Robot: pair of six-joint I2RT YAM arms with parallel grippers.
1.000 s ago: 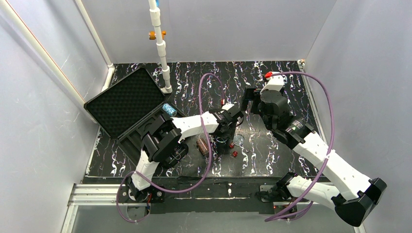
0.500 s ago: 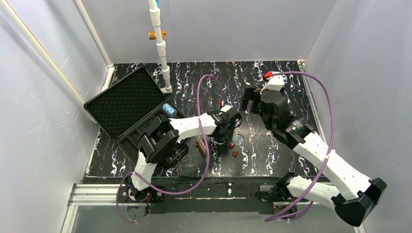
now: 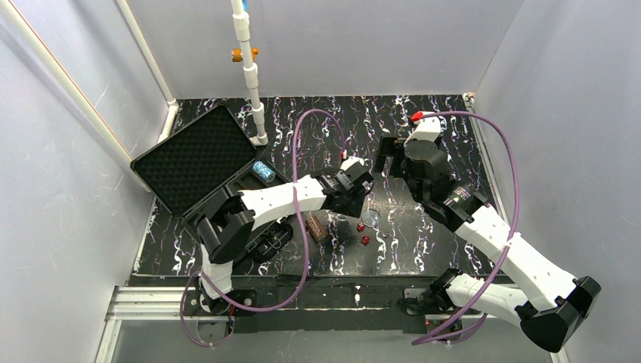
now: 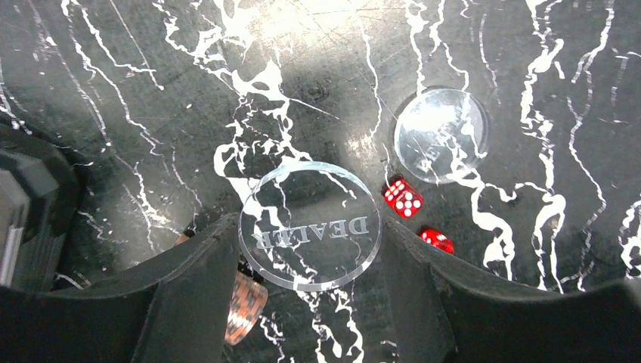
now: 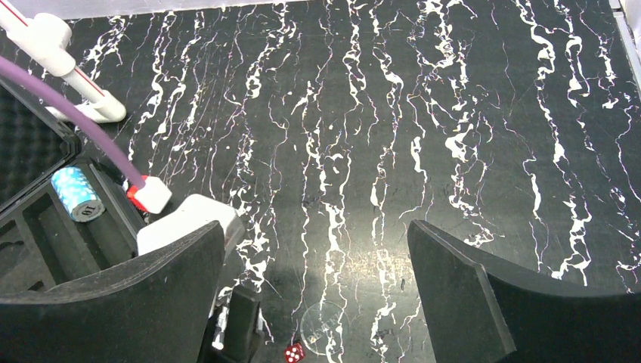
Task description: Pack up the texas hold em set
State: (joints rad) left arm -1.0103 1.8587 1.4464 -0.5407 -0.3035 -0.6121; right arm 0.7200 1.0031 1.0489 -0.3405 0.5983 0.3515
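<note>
While the left hand (image 4: 306, 243) grasps the clear DEALER disc (image 4: 310, 225), next it must go left into the black case (image 3: 198, 157).

You had a black table top (image 3: 423, 121) there, glossy and veined white like marble. Plain pale grey panels boxed it in: the back wall (image 3: 363, 45), the left wall (image 3: 68, 212) and the right wall (image 3: 574, 136). A white pipe (image 3: 249, 76) stood upright at the back, left of centre, with an orange fitting (image 3: 244, 54) high on it and its foot (image 5: 98, 110) on the table. A silver metal rail (image 3: 143, 302) ran along the near edge. Light left a bright glare (image 4: 332, 11) on the top.
</note>
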